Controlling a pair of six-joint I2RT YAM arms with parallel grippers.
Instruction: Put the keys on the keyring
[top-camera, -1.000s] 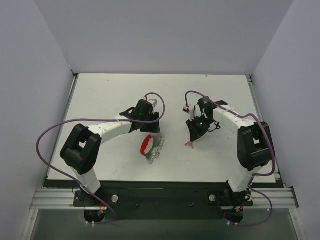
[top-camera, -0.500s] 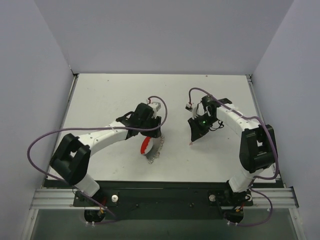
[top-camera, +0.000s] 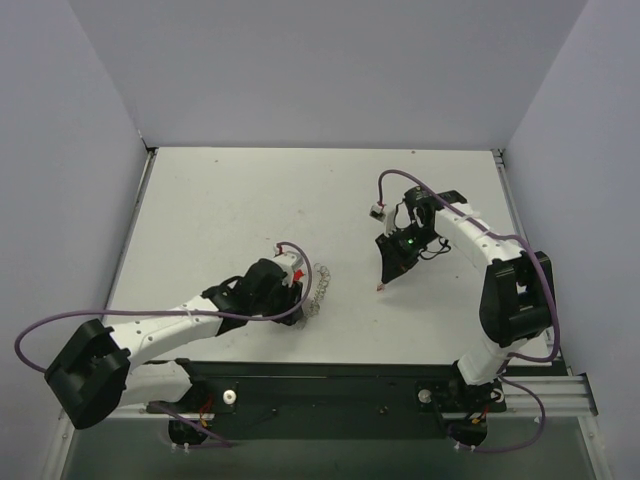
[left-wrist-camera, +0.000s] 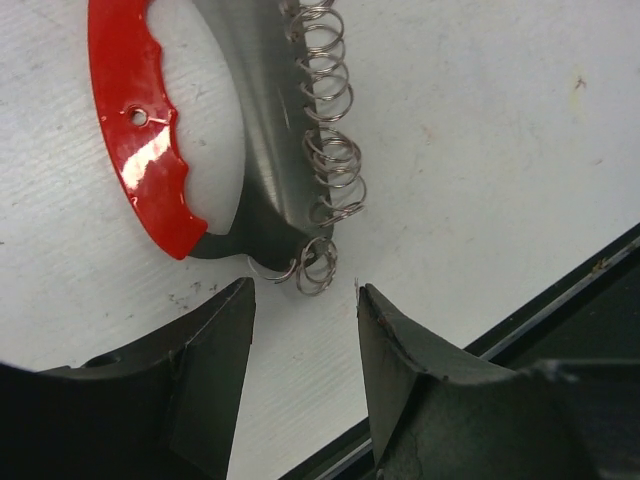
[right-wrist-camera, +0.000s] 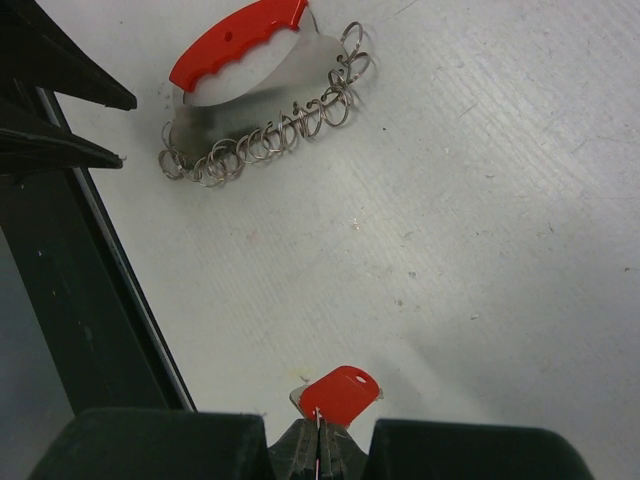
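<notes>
The keyring, a red curved band (left-wrist-camera: 140, 140) on a grey metal plate (left-wrist-camera: 262, 180), lies flat on the table with a row of silver wire loops (left-wrist-camera: 330, 150) along the plate's edge. It also shows in the top view (top-camera: 297, 289) and the right wrist view (right-wrist-camera: 238, 40). My left gripper (left-wrist-camera: 303, 290) is open and empty, low over the table, its jaws just short of the near end loop. My right gripper (right-wrist-camera: 318, 425) is shut on a small flat red-headed key (right-wrist-camera: 340, 393) and holds it above the table, to the right of the keyring (top-camera: 381, 282).
The black rail of the table's near edge (left-wrist-camera: 560, 300) runs close behind my left gripper and shows in the right wrist view (right-wrist-camera: 80, 300). Grey walls stand on three sides. Purple cables loop off both arms.
My left arm has swung back and down toward the near edge, so its gripper now sits at the near end of the loop row. The right arm has hardly moved.
</notes>
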